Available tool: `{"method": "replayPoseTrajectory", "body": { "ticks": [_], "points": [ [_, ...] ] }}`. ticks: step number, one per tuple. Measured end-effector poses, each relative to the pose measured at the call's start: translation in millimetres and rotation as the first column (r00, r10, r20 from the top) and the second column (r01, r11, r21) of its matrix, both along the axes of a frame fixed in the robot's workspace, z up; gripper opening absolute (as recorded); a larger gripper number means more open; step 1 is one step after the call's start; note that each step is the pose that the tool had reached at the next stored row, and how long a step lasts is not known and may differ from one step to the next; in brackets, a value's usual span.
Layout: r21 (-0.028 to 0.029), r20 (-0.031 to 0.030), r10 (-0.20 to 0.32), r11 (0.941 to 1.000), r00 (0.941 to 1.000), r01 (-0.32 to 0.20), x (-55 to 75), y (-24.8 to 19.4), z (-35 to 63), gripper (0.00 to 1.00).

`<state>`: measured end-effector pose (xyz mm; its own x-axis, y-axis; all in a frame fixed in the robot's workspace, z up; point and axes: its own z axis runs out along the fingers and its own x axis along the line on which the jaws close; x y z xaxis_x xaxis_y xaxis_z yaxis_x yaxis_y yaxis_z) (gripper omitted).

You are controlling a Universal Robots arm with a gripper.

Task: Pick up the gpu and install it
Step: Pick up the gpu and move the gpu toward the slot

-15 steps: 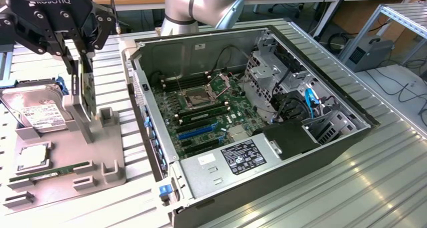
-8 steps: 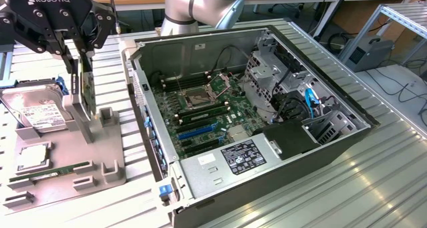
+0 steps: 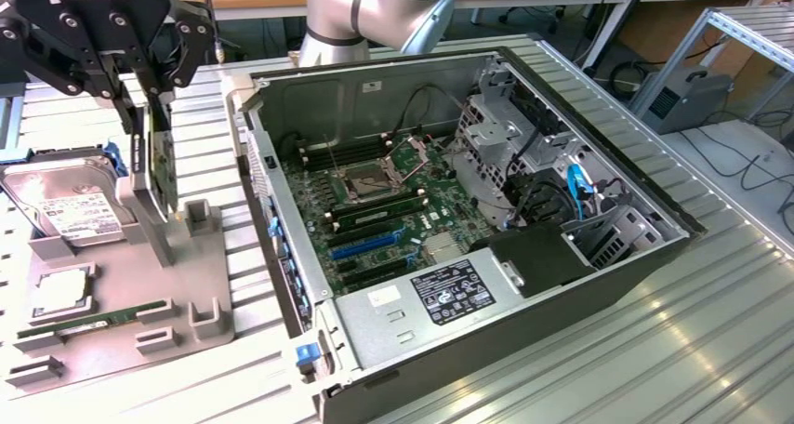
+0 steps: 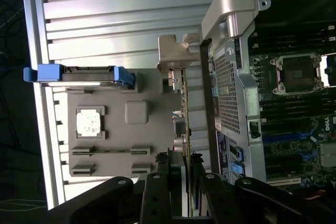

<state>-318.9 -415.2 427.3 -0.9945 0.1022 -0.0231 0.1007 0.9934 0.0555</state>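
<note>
Gripper (image 3: 147, 117): fingers clamped across the upper edge of the gpu (image 3: 154, 192).
Gpu location: held in the air above the gray fixture (image 3: 186, 298), near the open computer case (image 3: 620, 266).
Handling: judged light, stiff and fragile; grip the bare board edge, clear of the contacts.
Surface: ribbed metal table (image 3: 720, 350).
Room: workshop with benches and cables behind.

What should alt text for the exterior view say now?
The gripper sits over the top edge of the gpu, which hangs from it above a grey holder at the exterior view's left. An open computer case lies beside it, motherboard exposed; a hard drive rests in the holder.
</note>
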Motion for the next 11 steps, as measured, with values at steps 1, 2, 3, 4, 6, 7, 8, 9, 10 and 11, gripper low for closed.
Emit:
{"method": "replayPoseTrajectory", "body": {
  "ticks": [1, 2, 3, 4, 6, 7, 8, 9, 10, 11],
  "points": [
    [0.0000, 0.0000, 0.000, 1.0000, 1.0000, 0.000, 0.0, 0.0, 0.5, 0.27],
    [0.0000, 0.0000, 0.000, 1.0000, 1.0000, 0.000, 0.0, 0.0, 1.0, 0.27],
    [0.0000, 0.0000, 0.000, 1.0000, 1.0000, 0.000, 0.0, 0.0, 1.5, 0.27],
    [-0.0001, -0.0001, 0.000, 1.0000, 1.0000, 0.000, 0.0, 0.0, 2.0, 0.27],
    [0.0000, -0.0001, 0.000, 1.0000, 1.0000, 0.000, 0.0, 0.0, 3.3, 0.27],
    [0.0000, 0.0000, 0.000, 1.0000, 1.0000, 0.000, 0.0, 0.0, 3.7, 0.27],
    [0.0001, 0.0001, 0.000, 1.0000, 1.0000, 0.000, 0.0, 0.0, 3.8, 0.27],
    [0.0001, 0.0001, 0.000, 1.0000, 1.0000, 0.000, 0.0, 0.0, 3.8, 0.27],
    [0.0001, 0.0001, 0.000, 1.0000, 1.0000, 0.000, 0.0, 0.0, 3.8, 0.27],
    [0.0001, 0.0001, 0.000, 1.0000, 1.0000, 0.000, 0.0, 0.0, 3.9, 0.27]
  ]
}}
